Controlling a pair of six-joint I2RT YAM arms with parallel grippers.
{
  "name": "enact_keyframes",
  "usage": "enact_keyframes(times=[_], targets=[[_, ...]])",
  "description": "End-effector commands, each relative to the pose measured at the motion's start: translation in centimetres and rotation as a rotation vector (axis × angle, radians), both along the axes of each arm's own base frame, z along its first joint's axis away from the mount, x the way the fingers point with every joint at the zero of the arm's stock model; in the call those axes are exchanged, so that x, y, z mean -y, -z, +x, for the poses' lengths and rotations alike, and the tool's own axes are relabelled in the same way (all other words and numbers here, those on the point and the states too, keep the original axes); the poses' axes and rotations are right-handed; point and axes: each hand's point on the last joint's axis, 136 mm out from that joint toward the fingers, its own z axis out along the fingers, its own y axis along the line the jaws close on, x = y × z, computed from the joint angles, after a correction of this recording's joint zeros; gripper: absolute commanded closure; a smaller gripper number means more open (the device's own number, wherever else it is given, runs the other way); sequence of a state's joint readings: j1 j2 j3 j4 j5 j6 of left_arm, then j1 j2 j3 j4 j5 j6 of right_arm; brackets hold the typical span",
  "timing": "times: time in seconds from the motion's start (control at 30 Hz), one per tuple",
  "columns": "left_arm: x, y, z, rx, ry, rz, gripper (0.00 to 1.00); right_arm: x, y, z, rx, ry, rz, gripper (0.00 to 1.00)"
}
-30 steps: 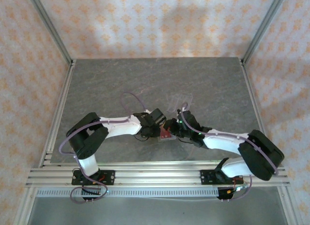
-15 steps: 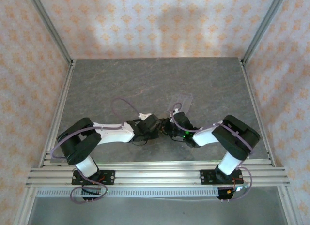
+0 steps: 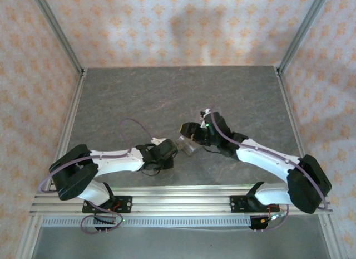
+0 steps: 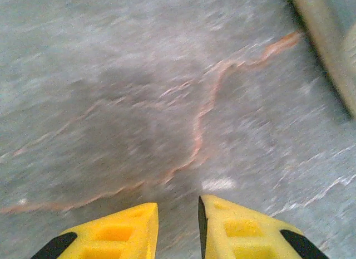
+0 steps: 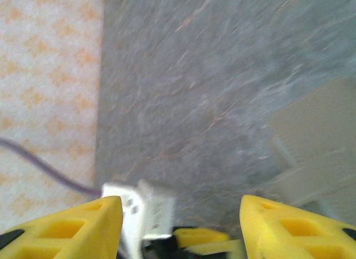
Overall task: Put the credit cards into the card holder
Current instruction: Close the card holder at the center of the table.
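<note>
Card holder [image 3: 187,147] first: it lies flat on the grey surface [image 3: 139,97], between the two arms, carried by nothing but the surface itself. From above it looks tan and grey. I cannot tell whether it is folded open, or whether any of the credit cards are inside it.

Just to the near left of the holder sits the left end effector [image 4: 178,203]. Its yellow jaws are drawn to a narrow slot with bare stone showing through the gap, so it grips nothing. That slim opening would suit pinching a thin card by its edge, I'd guess.

Over the holder's far edge hangs the right end effector [image 5: 179,200]. Its jaws are spread wide and also empty. That spread looks roomy enough to straddle the holder's width, which may be why it is held so broad.

With one arm on either side of the holder, one could steady it while the other feeds a card in. Both wrist views are smeared, so I read the arms as being in motion.
</note>
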State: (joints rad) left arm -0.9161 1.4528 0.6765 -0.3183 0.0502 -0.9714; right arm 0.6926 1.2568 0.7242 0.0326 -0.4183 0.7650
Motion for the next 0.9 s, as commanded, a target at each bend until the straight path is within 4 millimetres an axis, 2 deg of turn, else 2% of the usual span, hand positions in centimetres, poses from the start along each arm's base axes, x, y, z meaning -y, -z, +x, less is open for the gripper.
enact_keyframes(times=[0.0,0.07,0.2,0.3,0.4,0.5,0.63,0.87], targets=[[-3.1,-1.1,-0.9,-0.014,-0.024,0.087,0.72,4.1,3.8,-1.1,-0.08,0.004,-0.199,0.47],[-3.3,-2.5,-0.4,0.006,-0.03,0.062,0.71,5.1,4.3,-0.7,-0.078,0.019,-0.263,0.57],[-2.4,-5.6,1.4,0.036,0.006,0.018,0.69,4.5,6.1,0.1,-0.096,-0.014,-0.312,0.75],[-1.1,-7.5,3.0,0.048,0.038,-0.012,0.69,4.1,8.1,0.6,-0.118,-0.031,-0.368,0.84],[0.7,-8.4,4.5,0.043,0.084,-0.023,0.7,3.6,10.1,0.4,-0.115,-0.042,-0.428,0.87],[2.5,-8.1,5.7,0.021,0.133,-0.018,0.73,3.3,11.8,-0.4,-0.123,-0.059,-0.482,0.88],[4.2,-6.6,7.0,-0.009,0.165,0.001,0.79,3.5,13.2,-1.6,-0.152,-0.057,-0.49,0.87],[5.1,-1.8,8.1,-0.086,0.174,0.066,0.83,3.7,12.6,-2.9,-0.158,-0.04,-0.422,0.8]])
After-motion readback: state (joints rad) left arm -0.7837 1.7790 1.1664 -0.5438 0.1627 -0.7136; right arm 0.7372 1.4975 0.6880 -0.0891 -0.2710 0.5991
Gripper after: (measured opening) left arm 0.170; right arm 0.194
